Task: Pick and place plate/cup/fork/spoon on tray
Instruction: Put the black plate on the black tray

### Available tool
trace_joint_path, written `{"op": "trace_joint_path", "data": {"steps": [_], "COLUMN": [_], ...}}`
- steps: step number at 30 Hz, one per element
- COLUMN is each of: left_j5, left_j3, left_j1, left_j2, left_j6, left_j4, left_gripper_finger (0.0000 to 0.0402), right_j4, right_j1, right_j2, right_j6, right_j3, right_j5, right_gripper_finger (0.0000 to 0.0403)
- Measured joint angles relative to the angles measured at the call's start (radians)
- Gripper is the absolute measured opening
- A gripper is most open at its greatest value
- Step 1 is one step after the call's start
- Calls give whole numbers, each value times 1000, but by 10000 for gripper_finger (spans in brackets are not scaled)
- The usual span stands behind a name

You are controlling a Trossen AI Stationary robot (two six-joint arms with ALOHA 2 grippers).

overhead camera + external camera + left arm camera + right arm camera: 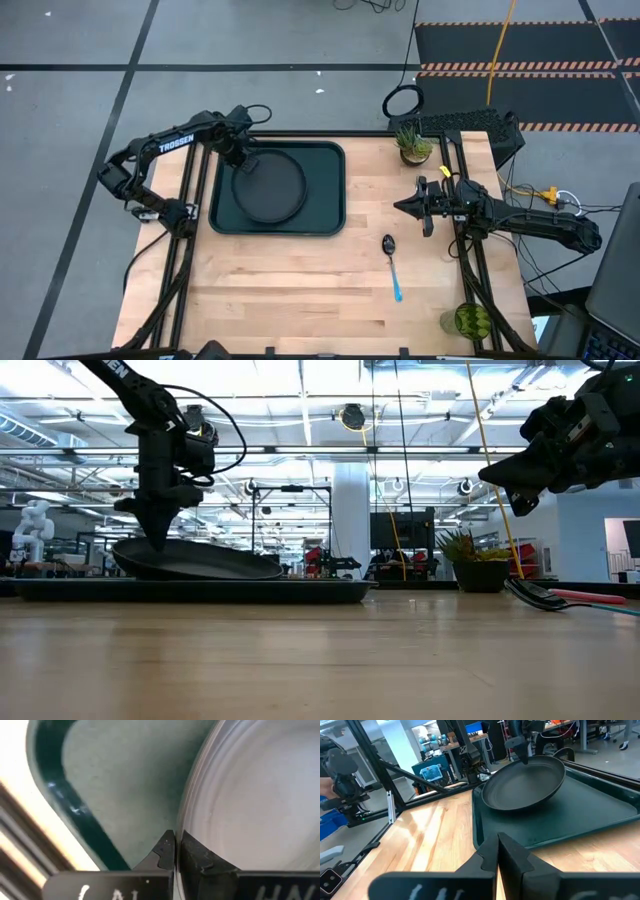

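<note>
The left end effector (243, 158) is clamped on the rim of the plate (270, 188), holding that edge raised so the plate sits tilted, its opposite edge resting inside the tray (328, 215). The tray lies on the left half of the tabletop (300, 290). The right end effector (411, 206), fingers closed on nothing, hovers above the tabletop just right of the tray. The spoon (391, 263) lies near it, with the fork (585, 597) beneath the right arm. The cup (471, 320) stands at the tabletop's near right corner, and a potted plant (412, 143) at the far edge.
</note>
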Motion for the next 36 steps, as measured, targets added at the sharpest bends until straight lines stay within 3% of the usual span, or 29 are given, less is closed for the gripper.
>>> {"op": "trace_joint_path", "data": {"steps": [7, 15, 25, 30, 36], "left_j5": [-24, -24, -44, -94, -94], "left_j3": [0, 0, 0, 0, 0], "left_j1": [6, -16, -20, -19, -19], "left_j2": [6, 104, 155, 155, 155], "left_j6": [-1, -16, -5, 2, 2], "left_j4": [1, 9, 88, 89, 80], "left_gripper_finger": [5, 7, 33, 60, 120], "right_j4": [7, 13, 14, 13, 13], "right_j1": [0, 0, 0, 0, 0], "right_j2": [0, 0, 0, 0, 0], "right_j6": [0, 0, 3, 11, 15], "right_j3": [0, 0, 0, 0, 0], "right_j5": [0, 0, 0, 0, 0], "right_gripper_finger": [0, 0, 0, 0, 0]}}
